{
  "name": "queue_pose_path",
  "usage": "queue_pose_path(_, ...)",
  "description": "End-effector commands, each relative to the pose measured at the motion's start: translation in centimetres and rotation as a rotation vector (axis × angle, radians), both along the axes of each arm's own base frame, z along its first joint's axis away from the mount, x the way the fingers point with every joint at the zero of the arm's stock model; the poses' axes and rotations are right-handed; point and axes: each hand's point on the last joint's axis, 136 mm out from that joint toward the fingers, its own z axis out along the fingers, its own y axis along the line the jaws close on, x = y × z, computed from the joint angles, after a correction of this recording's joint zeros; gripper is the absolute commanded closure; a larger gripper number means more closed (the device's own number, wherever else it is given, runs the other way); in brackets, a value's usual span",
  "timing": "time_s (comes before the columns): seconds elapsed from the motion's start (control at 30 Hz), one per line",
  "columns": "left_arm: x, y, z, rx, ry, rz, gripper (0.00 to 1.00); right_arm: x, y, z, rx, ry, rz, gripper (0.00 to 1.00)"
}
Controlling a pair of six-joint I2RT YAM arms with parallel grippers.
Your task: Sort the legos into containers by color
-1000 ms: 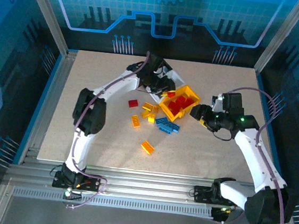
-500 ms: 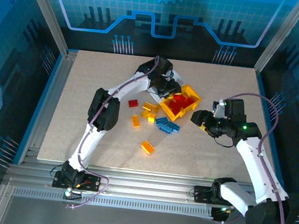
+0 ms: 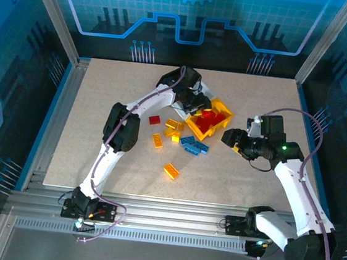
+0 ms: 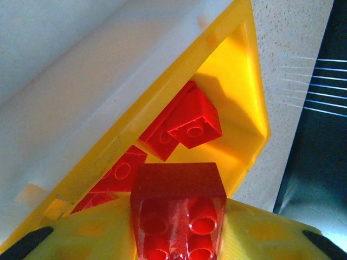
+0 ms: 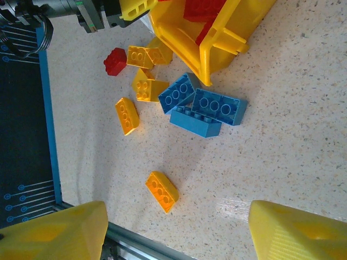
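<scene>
My left gripper (image 3: 196, 101) hangs over the yellow container (image 3: 226, 109), shut on a red lego (image 4: 179, 200) pinched between its yellow fingers. Below it, red legos (image 4: 192, 122) lie inside the yellow container (image 4: 241, 70), and the white container (image 4: 81, 70) adjoins it. Loose on the table are blue legos (image 3: 195, 146), yellow-orange legos (image 3: 170, 171) and one red lego (image 3: 154, 120). To the right of the yellow container my right gripper (image 3: 227, 136) hovers open with nothing between its fingers. Its view looks down on the blue legos (image 5: 206, 108) and an orange lego (image 5: 161, 191).
The loose legos cluster just left of and in front of the yellow container (image 5: 217, 38). The table's near edge and a metal rail (image 5: 135, 244) run close below the orange lego. Bare tabletop lies to the left and front right.
The left arm came down lower above the yellow container, carrying the red lego. The right arm edged slightly toward the front.
</scene>
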Motion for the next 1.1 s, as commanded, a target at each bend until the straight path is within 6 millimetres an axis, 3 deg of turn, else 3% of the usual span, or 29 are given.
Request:
queue_pose_path(0.0, -0.5, 0.2, -1.6, 0.04, 0.039, -0.001, 0.59, -0.4, -0.2, -0.1, 0.004, 0.012, 0.006, 0.29)
queue_pose_path(0.1, -0.4, 0.0, -1.6, 0.032, 0.041, -0.005, 0.55, -0.4, -0.3, -0.2, 0.001, 0.014, 0.006, 0.29)
queue_pose_path(0.2, -0.4, 0.0, -1.7, 0.031, 0.044, -0.006, 0.44, -0.5, -0.3, -0.3, -0.005, 0.017, 0.007, 0.29)
queue_pose_path(0.37, -0.5, -0.1, -0.9, 0.022, 0.038, -0.009, 0.42, -0.6, 0.0, -0.6, -0.037, 0.024, 0.046, 0.29)
queue_pose_path(0.47, -0.7, 0.0, 1.2, 0.005, 0.007, -0.015, 0.42, -0.7, 1.0, -0.8, -0.115, 0.024, 0.136, 0.29)
queue_pose_path(0.57, -1.4, 1.0, 4.7, 0.017, -0.067, -0.038, 0.41, -1.0, 3.4, -1.1, -0.219, 0.024, 0.288, 0.29)
queue_pose_path(0.63, -2.0, 2.8, 6.6, 0.061, -0.114, -0.037, 0.41, -1.3, 5.4, -1.6, -0.272, 0.022, 0.394, 0.29)
queue_pose_path(0.73, -3.3, 7.6, 8.3, 0.144, -0.148, 0.02, 0.4, -2.0, 8.4, -3.1, -0.34, 0.032, 0.546, 0.29)
queue_pose_path(0.9, -7.1, 18.5, 8.3, 0.254, -0.125, 0.197, 0.39, -3.2, 13.1, -6.6, -0.476, 0.055, 0.781, 0.26)
queue_pose_path(1.0, -10.3, 23.2, 7.7, 0.285, -0.103, 0.256, 0.38, -3.9, 15.4, -8.7, -0.549, 0.069, 0.904, 0.24)
queue_pose_path(1.07, -12.3, 25.0, 7.2, 0.306, -0.094, 0.271, 0.37, -4.2, 16.5, -10.1, -0.606, 0.08, 0.967, 0.23)
